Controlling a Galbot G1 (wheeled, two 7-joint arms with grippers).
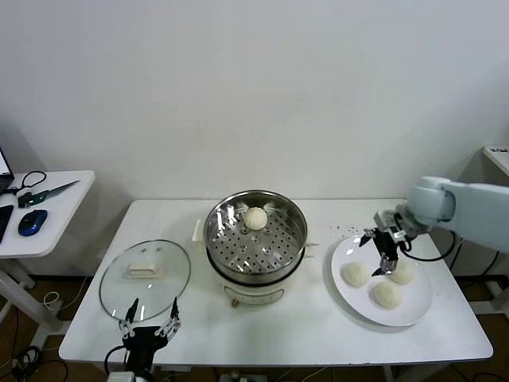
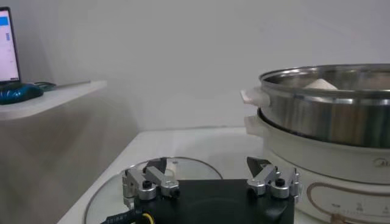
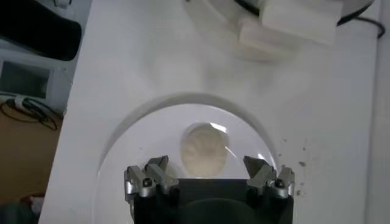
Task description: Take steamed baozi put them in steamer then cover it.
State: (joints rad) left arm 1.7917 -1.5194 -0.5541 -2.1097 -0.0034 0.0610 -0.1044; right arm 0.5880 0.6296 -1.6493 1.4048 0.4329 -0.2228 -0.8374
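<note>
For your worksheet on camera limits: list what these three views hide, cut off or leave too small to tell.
- Left wrist view: the baozi in the steamer shows only its top; the rim hides the rest.
- Left wrist view: the glass cover is partly hidden behind the left tool.
- Right wrist view: only one baozi on the plate shows; the right tool and the picture's edge hide the others.

You are looking at a robot test room, an office or lab corner dressed up as a kitchen. The white table [image 1: 278,334] stands against a bare white wall [image 1: 254,87], with no counter, stove or cupboards near it. On your left a second white desk [image 1: 56,211] carries a blue computer mouse [image 1: 32,222], loose black cables [image 1: 28,185] and the edge of a lit laptop screen [image 2: 7,45]. More cables trail on the brown floor [image 1: 36,342] beneath. The only kitchen things you see are the electric steamer [image 1: 255,243], its glass lid [image 1: 145,278] and a white plate [image 1: 406,314].
</note>
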